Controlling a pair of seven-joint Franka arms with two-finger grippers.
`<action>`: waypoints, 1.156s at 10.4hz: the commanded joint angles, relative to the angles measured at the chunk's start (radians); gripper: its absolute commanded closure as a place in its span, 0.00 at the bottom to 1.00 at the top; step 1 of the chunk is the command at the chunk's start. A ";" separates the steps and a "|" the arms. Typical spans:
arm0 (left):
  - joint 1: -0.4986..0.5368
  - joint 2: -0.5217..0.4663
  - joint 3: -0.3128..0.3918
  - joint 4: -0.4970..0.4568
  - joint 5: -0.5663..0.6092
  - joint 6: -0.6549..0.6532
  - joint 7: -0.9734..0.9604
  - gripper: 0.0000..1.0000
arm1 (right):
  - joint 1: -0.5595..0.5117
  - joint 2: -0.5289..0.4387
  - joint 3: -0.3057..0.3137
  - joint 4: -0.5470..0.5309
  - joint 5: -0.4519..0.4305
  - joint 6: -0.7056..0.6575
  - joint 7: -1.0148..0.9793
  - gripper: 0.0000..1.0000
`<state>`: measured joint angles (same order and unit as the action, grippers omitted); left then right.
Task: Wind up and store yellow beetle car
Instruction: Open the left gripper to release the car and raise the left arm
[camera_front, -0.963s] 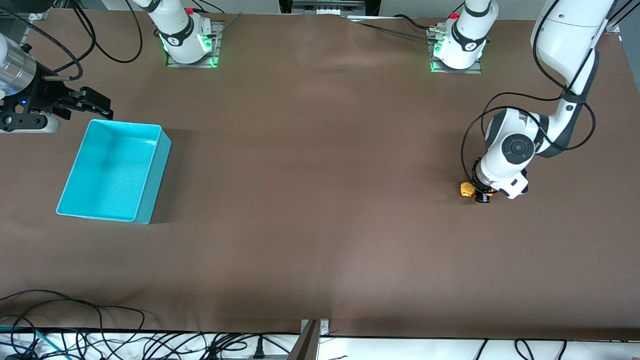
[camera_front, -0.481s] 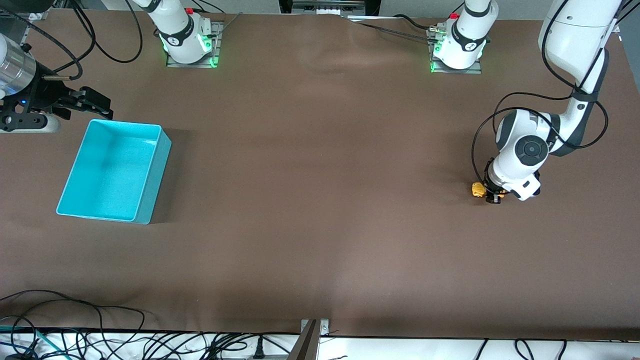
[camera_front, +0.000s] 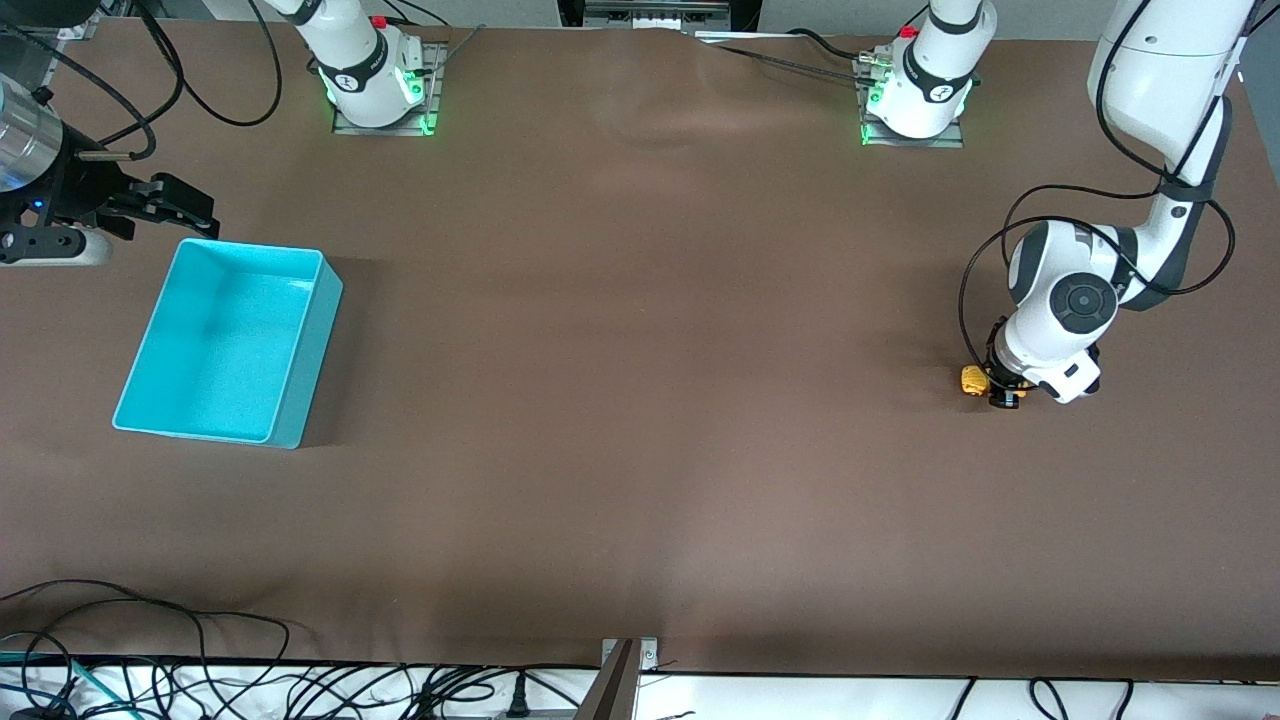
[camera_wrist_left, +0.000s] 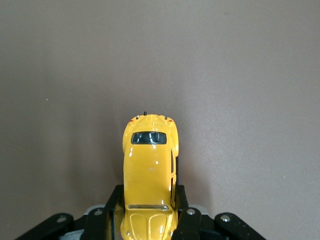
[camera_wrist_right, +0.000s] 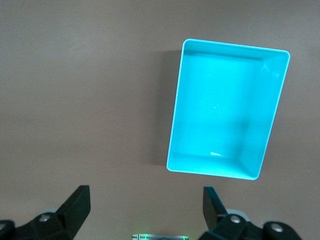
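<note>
A big brown table (camera_front: 640, 400) fills the picture. A turquoise bin (camera_front: 228, 343) sits on it at the middle left. A tiny yellow beetle car (camera_front: 972, 380) is on it at the middle right.

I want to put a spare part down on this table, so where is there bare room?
The widest bare stretch of table lies between the turquoise bin and the yellow beetle car. The strip nearer the front camera is also bare. It is crowded only where the left gripper clamps the car, and where the open right gripper hangs beside the bin.
</note>
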<state>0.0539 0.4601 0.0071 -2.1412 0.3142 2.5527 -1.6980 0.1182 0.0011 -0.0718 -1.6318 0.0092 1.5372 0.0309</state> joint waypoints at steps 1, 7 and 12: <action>0.011 0.075 0.013 0.009 0.029 0.017 0.020 1.00 | 0.000 -0.012 0.000 0.003 -0.009 -0.017 -0.016 0.00; 0.011 0.064 0.011 0.011 0.025 0.015 0.005 0.58 | 0.000 -0.012 0.000 0.001 -0.009 -0.017 -0.016 0.00; 0.009 0.063 0.011 0.009 0.026 0.015 -0.008 0.15 | -0.002 -0.010 0.000 0.006 -0.009 -0.017 -0.017 0.00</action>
<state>0.0565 0.5090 0.0191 -2.1403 0.3142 2.5655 -1.6975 0.1184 0.0011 -0.0717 -1.6318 0.0092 1.5360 0.0291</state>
